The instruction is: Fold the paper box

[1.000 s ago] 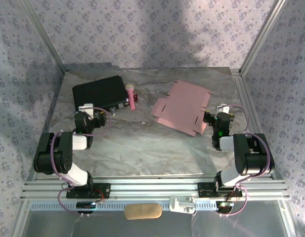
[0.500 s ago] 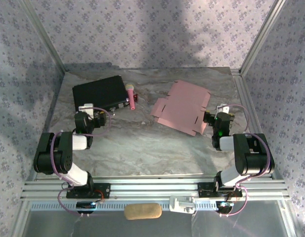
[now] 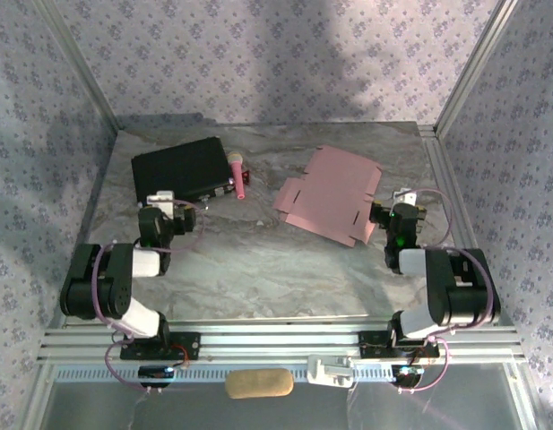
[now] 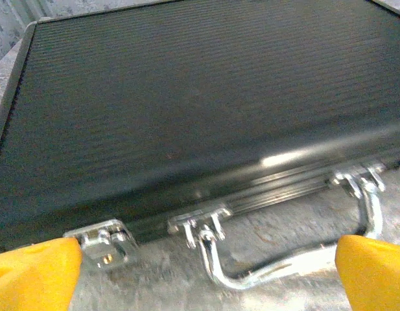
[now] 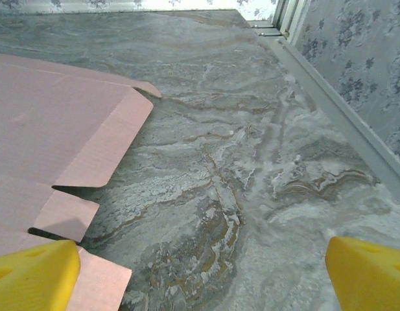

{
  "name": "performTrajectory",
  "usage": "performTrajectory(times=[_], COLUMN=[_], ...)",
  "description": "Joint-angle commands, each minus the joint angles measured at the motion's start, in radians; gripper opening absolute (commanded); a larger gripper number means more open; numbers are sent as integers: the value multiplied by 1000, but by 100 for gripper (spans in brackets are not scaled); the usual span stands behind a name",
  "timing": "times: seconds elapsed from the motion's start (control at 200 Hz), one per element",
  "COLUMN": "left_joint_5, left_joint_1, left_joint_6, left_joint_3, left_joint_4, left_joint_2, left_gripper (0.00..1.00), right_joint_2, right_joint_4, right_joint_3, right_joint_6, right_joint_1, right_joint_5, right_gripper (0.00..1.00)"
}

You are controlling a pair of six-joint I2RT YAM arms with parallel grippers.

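paper box [image 5: 50,129] flat, cut off at frame edge; left hand [image 4: 203,275], right hand [image 5: 200,275] wide, empty

Soft, fairly bright light; a broad shadow darkens the back wall [image 3: 330,54]. The black case [image 4: 187,110] looks slightly blurred, with a glint along its edge.
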Motion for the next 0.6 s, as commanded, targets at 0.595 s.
performTrajectory(times=[0.595], left_joint_5=[31], left_joint_1=[-584], left_joint_6=[-887], left_joint_3=[501], left_joint_4=[-1294], left_joint_2=[-638], left_gripper=[76], right_joint_2=[-435], right_joint_4=[-1449], right_joint_3=[597], right_joint_6=[709], right_joint_1=[449], right_joint_5=[-176], right_gripper=[82])
